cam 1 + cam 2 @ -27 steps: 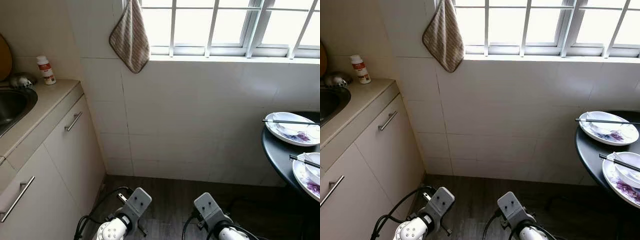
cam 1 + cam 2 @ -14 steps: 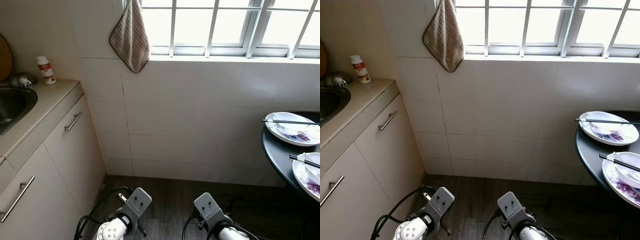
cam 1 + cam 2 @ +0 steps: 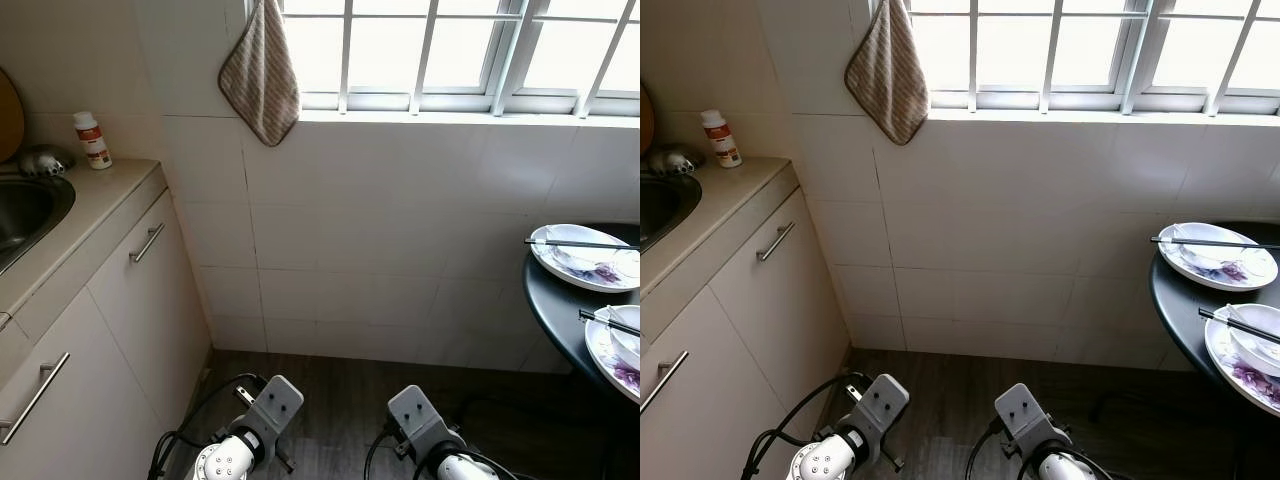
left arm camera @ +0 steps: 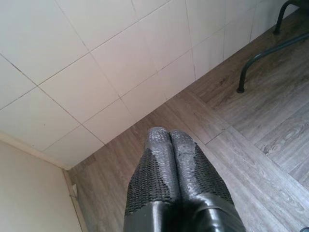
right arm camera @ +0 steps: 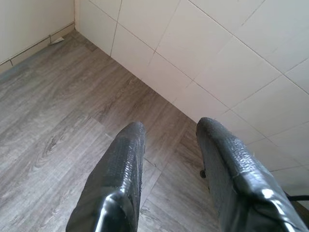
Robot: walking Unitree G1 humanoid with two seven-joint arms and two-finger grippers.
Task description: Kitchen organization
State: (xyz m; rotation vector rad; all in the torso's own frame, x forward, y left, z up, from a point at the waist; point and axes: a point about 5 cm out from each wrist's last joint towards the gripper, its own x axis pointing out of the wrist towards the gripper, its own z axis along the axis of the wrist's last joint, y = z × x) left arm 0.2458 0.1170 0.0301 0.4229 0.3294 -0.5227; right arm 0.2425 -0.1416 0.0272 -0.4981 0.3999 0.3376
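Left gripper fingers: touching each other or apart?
Touching. The left wrist view shows the left gripper with both fingers pressed together along their length, no gap, nothing between them, above the wood floor.

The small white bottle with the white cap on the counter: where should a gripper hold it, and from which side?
Probably grip the white bottle around its straight body, below the white cap, coming from the room side. It stands upright near the wall at the back of the counter, so the wall blocks the far side.
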